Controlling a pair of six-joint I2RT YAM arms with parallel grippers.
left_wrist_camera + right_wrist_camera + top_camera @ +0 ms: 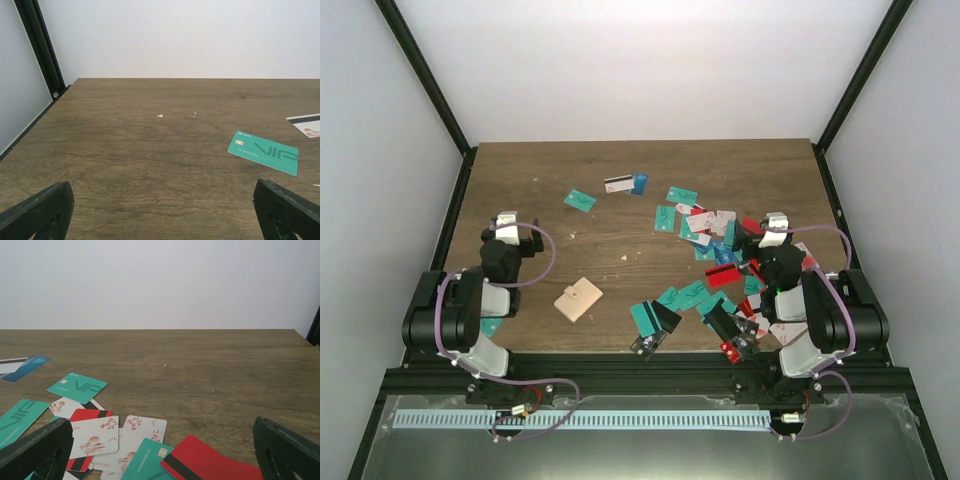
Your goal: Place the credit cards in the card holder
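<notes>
The tan card holder (579, 299) lies folded on the table, near the front and left of centre. Many credit cards (715, 270) in teal, red, white, black and blue lie scattered over the right half. A lone teal card (579, 200) lies further back; it also shows in the left wrist view (263, 152). My left gripper (512, 226) is open and empty over bare wood (165, 210), left of the holder. My right gripper (772, 228) is open and empty above the pile's right edge; white, teal and red cards (145, 445) lie between its fingers.
A white card with a dark stripe beside a blue card (625, 184) lies at the back centre. Black frame posts (840, 110) stand at the table's back corners. White walls enclose the table. The table's front edge (620, 355) runs just before both arm bases.
</notes>
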